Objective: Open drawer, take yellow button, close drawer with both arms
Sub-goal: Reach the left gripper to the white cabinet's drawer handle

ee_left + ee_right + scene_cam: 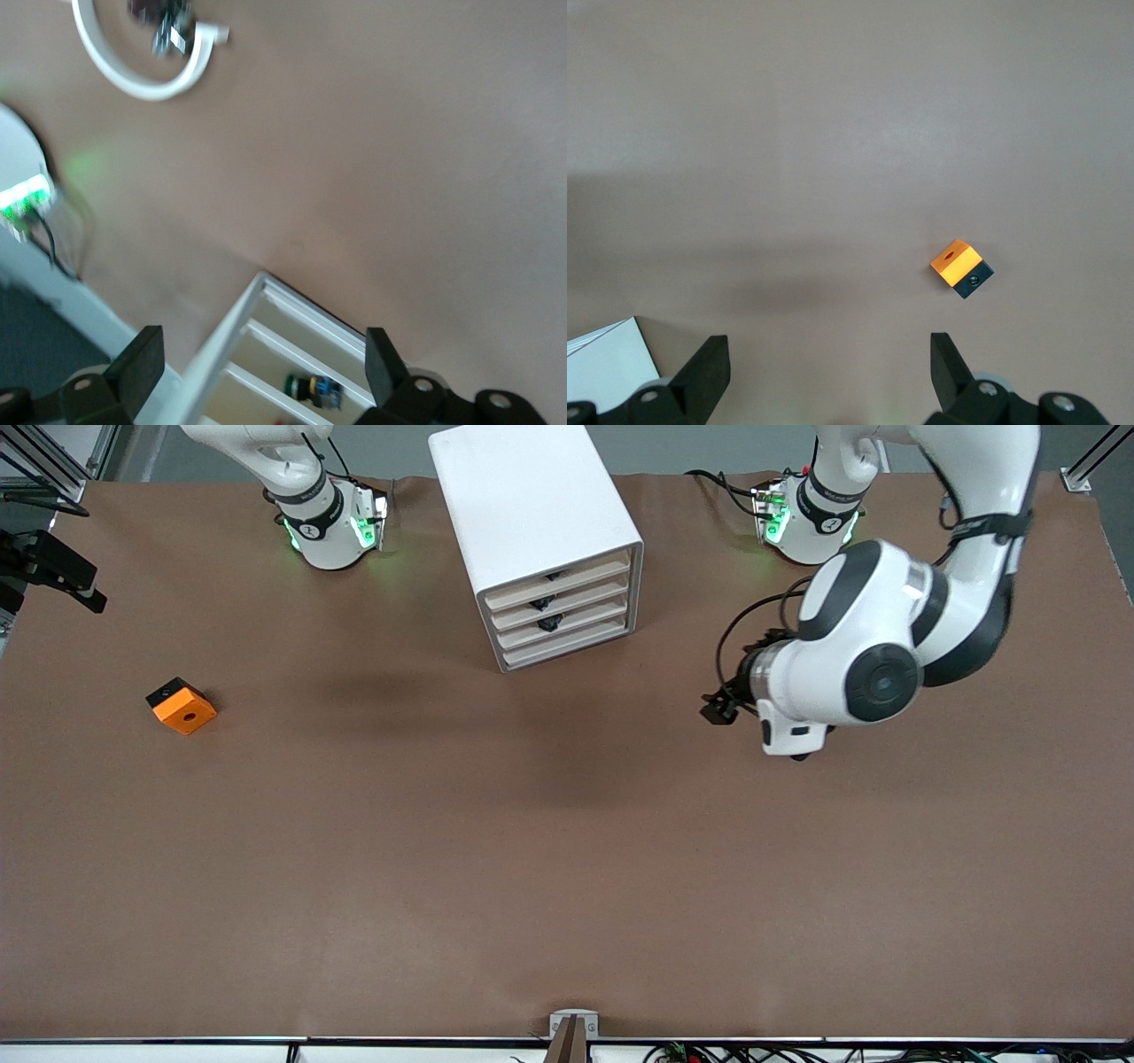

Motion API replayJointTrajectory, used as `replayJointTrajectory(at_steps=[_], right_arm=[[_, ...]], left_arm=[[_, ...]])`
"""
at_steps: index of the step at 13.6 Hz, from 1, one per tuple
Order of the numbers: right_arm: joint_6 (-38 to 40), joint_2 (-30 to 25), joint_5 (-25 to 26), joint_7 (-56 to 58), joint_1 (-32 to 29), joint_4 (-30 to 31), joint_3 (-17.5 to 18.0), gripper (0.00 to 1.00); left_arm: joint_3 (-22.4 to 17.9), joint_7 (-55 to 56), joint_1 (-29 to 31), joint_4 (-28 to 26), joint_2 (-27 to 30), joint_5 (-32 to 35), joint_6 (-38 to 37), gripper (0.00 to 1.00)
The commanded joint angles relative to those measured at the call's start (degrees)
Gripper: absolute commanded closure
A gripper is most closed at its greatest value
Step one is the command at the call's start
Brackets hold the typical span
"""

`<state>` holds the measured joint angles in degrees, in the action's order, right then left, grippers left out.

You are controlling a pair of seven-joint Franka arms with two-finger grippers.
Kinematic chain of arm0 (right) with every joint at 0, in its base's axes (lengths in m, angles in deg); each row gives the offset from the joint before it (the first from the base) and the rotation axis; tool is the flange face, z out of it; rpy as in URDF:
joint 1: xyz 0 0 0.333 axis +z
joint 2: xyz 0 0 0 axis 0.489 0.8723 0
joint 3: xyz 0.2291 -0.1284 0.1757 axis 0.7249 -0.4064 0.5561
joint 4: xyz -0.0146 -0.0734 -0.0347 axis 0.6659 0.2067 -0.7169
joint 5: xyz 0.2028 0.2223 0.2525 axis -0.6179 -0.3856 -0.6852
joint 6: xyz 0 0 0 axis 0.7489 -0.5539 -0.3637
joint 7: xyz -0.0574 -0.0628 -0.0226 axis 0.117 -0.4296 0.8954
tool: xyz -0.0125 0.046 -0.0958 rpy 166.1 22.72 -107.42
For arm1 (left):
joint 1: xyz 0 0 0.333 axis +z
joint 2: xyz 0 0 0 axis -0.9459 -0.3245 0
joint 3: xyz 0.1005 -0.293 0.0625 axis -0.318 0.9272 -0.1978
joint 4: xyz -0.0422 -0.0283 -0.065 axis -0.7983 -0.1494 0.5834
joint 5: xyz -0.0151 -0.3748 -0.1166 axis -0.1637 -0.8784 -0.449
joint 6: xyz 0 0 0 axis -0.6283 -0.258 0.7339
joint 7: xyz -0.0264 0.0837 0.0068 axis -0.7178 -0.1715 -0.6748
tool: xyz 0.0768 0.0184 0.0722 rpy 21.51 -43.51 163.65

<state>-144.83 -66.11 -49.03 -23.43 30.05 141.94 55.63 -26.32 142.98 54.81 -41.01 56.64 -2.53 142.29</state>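
The white drawer cabinet [532,505] stands between the arms' bases, its stacked drawers [563,615] all pushed in. My left gripper [800,755] hangs over the table beside the cabinet, toward the left arm's end. In its wrist view the left gripper [263,354] is open and empty, looking at the cabinet's levels [266,345]. A tiny push-button piece [314,390] with a green end, yellow band and blue body lies in one level. I cannot tell whether it is the task's button. My right gripper [830,354] is open and empty above bare table.
An orange square block with a hole [183,707] on a black base lies toward the right arm's end, also in the right wrist view as the orange block [957,262]. My black right gripper [53,567] juts in at that table edge.
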Motion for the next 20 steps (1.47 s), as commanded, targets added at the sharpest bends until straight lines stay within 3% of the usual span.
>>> replayJointTrajectory(at_steps=[1, 8, 12, 17, 20], right_arm=[[-0.23, -1.00, 0.51, 0.02, -0.07, 0.92, 0.02, 0.00], [0.03, -1.00, 0.51, -0.07, -0.24, 1.00, -0.15, 0.00], [0.12, -1.00, 0.51, -0.07, -0.24, 1.00, -0.16, 0.00], [0.21, -1.00, 0.51, -0.07, -0.33, 1.09, -0.24, 0.00], [0.30, -0.92, 0.51, -0.07, -0.33, 1.09, -0.33, 0.00]], left_arm=[[-0.18, 12.98, -2.72, 1.56, -4.32, -3.30, -0.11, 0.00], [0.08, 31.39, -4.93, 1.38, -13.02, -19.65, -0.72, 0.00], [0.08, 39.21, -8.18, 1.65, -15.84, -20.89, -0.72, 0.00], [0.17, 44.59, -10.20, 1.74, -17.43, -27.91, -0.81, 0.00], [0.08, 45.56, -10.81, 1.74, -17.51, -32.31, -2.73, 0.07]])
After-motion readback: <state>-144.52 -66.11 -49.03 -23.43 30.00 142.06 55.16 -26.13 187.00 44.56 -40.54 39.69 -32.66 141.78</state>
